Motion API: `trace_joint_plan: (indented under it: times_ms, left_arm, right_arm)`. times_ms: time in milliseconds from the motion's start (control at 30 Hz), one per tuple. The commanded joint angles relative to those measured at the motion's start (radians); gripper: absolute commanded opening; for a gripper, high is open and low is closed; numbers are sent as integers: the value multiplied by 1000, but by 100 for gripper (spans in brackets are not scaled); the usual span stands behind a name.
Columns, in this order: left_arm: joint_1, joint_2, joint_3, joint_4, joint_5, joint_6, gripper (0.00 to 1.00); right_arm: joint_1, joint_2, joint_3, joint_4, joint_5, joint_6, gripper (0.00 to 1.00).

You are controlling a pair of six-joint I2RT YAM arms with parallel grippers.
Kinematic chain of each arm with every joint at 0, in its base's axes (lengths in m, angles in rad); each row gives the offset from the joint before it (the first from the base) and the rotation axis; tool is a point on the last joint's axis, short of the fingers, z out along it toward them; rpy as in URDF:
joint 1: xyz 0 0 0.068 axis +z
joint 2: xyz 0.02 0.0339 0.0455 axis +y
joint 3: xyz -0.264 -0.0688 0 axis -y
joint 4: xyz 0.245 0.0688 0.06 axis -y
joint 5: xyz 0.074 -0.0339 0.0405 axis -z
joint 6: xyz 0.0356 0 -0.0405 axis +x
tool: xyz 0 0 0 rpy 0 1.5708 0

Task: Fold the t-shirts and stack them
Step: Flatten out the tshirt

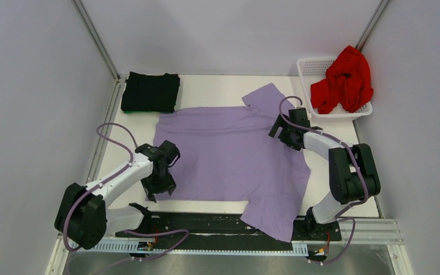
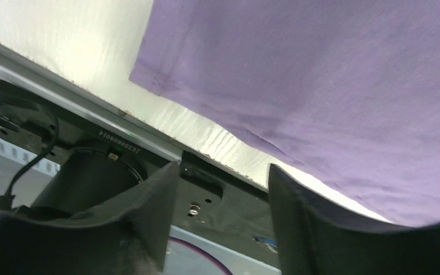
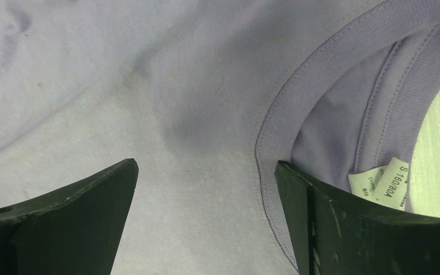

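The lavender-purple t-shirt (image 1: 229, 154) lies spread flat in the middle of the table, one sleeve hanging over the near edge. My left gripper (image 1: 159, 189) is open and empty at the shirt's near-left hem corner (image 2: 149, 74), and its open fingers (image 2: 154, 200) frame the table's edge. My right gripper (image 1: 282, 133) is open above the shirt's collar (image 3: 298, 97), with one finger (image 3: 321, 217) over the neck opening beside the size label (image 3: 385, 182). The black t-shirt (image 1: 150, 91) lies folded at the back left. The red t-shirt (image 1: 344, 80) is bunched in the basket.
The white lattice basket (image 1: 309, 67) stands at the back right corner. A black mounting rail (image 1: 206, 223) and the arm bases run along the near edge. Grey walls close in the table on three sides.
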Motion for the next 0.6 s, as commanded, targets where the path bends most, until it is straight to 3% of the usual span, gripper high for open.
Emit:
trace_joint_plan:
  times_ms: [0, 33, 100, 267, 367, 567]
  left_arm:
    - [-5, -66, 37, -28, -29, -43, 76]
    - [-5, -87, 65, -13, -39, -32, 91]
    - [-5, -120, 109, 44, -88, 2, 99]
    - [-4, -113, 210, 287, -202, 138, 100]
    - [11, -23, 254, 442, -251, 224, 100]
    - [115, 229, 286, 735, -172, 308, 100]
  right_arm:
    - [-14, -32, -32, -3, 8, 9, 100]
    - [-13, -39, -32, -4, 1, 9, 100]
    - [-14, -63, -34, -4, -15, 9, 100]
    - [-13, -146, -46, -15, -73, 13, 100]
    - [-10, -193, -58, -22, -88, -4, 100]
    - [-11, -177, -21, -21, -129, -59, 100]
